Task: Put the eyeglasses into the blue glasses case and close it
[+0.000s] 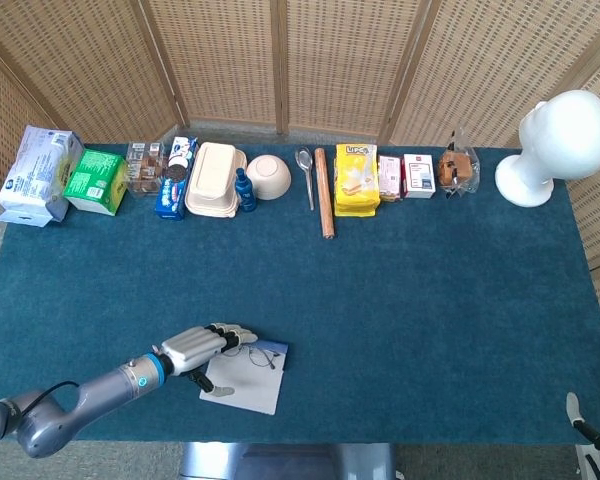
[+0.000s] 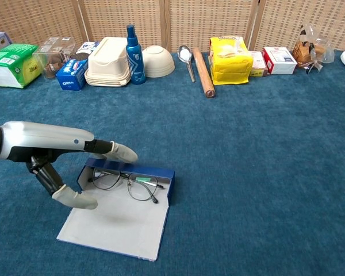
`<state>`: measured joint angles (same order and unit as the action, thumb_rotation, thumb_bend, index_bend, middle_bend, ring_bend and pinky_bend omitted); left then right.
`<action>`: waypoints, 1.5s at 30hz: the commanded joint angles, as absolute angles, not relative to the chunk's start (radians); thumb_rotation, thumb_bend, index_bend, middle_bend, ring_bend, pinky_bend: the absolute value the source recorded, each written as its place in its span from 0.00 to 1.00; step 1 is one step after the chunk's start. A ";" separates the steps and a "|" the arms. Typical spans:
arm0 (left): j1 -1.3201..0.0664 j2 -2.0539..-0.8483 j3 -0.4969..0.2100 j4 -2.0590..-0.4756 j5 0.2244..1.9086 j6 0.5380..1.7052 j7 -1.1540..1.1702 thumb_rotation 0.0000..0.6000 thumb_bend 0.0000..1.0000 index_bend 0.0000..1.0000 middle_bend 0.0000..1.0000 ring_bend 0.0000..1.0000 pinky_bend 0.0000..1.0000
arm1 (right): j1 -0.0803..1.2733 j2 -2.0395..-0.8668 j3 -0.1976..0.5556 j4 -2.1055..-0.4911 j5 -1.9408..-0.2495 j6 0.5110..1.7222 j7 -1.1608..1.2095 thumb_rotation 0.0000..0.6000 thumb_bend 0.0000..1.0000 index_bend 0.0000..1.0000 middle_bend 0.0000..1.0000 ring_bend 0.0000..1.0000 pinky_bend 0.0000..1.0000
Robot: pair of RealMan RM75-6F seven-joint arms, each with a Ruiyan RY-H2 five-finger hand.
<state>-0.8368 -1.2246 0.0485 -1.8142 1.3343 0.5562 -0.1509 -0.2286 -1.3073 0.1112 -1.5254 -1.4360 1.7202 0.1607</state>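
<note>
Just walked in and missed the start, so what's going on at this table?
The robot's left hand, fingers spread, pulls an open blue glasses case toward the front of the blue table. The eyeglasses lie in the case's tray, and the lid lies flat open toward the robot, so closing is not yet done. The hand holds nothing. Only the tip of the right hand is in view. Snack boxes and a bowl line the far edge.

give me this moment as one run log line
left hand: open, pulling case closer | glasses: in case | lid: open, flat on table | right hand: only a tip in view, state unclear
</note>
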 commanded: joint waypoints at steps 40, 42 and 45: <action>-0.794 -1.210 0.066 -1.841 1.413 0.617 -0.178 0.63 0.23 0.04 0.06 0.00 0.04 | -0.229 -1.301 0.103 -1.524 -1.451 1.729 0.173 1.00 0.33 0.00 0.18 0.00 0.09; -0.802 -1.224 0.057 -1.829 1.400 0.611 -0.167 0.63 0.23 0.04 0.06 0.00 0.04 | -0.230 -1.301 0.103 -1.523 -1.447 1.729 0.173 1.00 0.33 0.00 0.18 0.00 0.09; -0.821 -1.253 0.039 -1.811 1.373 0.590 -0.159 0.63 0.23 0.04 0.06 0.00 0.04 | -0.233 -1.301 0.103 -1.522 -1.443 1.730 0.176 1.00 0.33 0.00 0.18 0.00 0.09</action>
<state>-0.8104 -1.2394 0.0486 -1.8205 1.3854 0.6018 -0.1624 -0.2330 -1.3007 0.1033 -1.5219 -1.4436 1.7295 0.1760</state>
